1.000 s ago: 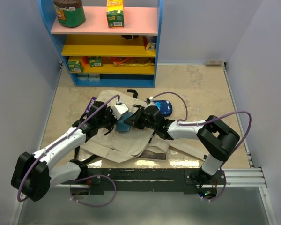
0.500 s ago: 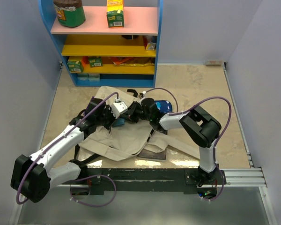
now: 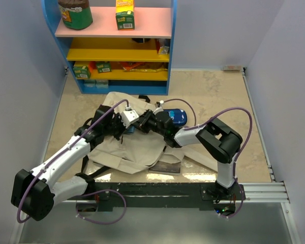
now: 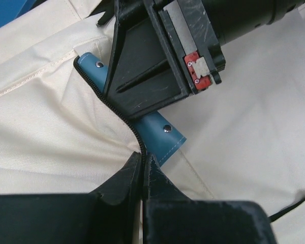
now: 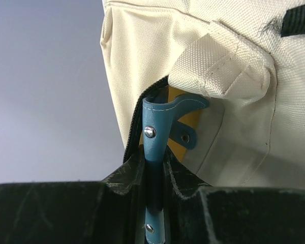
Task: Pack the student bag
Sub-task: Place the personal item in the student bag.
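Our right gripper (image 5: 154, 169), clamped tight on the teal pouch, has tugged it slightly back and a little left while our left gripper (image 4: 142, 168) pinches the student bag (image 4: 244, 127) edge, jaws closed, so we judge the pouch (image 4: 113, 108) is being packed.

Blue shelf unit (image 3: 107, 51) against pale walls (image 3: 20, 76), beige marble tabletop (image 3: 213, 96).

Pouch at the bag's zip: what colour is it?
The pouch at the bag is teal blue; right wrist view shows it best.

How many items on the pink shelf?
2 on the pink shelf: a dark jar at the left end, a yellow-green box near the middle. Anything further back may be hidden.
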Robot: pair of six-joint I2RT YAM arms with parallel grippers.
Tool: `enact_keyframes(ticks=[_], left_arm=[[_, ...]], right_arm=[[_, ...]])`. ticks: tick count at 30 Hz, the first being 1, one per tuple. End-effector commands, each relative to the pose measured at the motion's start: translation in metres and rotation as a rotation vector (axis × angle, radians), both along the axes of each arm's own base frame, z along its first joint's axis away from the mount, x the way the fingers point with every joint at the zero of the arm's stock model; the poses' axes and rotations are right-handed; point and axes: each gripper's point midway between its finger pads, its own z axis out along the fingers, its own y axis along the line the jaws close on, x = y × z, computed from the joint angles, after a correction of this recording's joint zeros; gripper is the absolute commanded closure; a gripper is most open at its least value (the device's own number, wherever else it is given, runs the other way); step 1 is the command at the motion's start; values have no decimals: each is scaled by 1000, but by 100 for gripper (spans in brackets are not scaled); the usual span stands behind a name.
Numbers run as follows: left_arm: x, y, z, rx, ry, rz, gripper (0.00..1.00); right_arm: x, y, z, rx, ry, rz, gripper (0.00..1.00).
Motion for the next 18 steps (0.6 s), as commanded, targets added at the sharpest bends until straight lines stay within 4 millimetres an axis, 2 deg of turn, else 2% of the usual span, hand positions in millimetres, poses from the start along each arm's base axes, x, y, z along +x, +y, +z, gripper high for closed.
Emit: enact_keyframes(ticks=[1, 8, 9, 10, 11, 13, 14, 16, 18], left_arm=[[-19, -37, 36, -167, 27, -143, 100], [-19, -40, 40, -203, 55, -141, 100], [-18, -40, 40, -206, 54, -139, 100], [-19, -41, 39, -211, 59, -140, 100], [-19, -42, 40, -214, 58, -144, 100], [-18, -43, 42, -220, 57, -145, 100], [-17, -43, 43, -221, 56, -143, 100], [-17, -42, 44, -225, 57, -142, 100], [-17, -42, 45, -225, 52, -142, 100]], right_arm=[[39, -2, 83, 292, -143, -192, 100], [33, -15, 85, 412, -119, -219, 100], [32, -12, 85, 408, -125, -205, 100], [33, 0, 84, 355, -139, -178, 100], [21, 18, 82, 320, -144, -125, 100], [15, 45, 69, 210, -149, -61, 100], [4, 57, 64, 186, -144, -27, 100], [-3, 69, 50, 140, -148, 7, 100], [-22, 81, 40, 105, -152, 92, 100]])
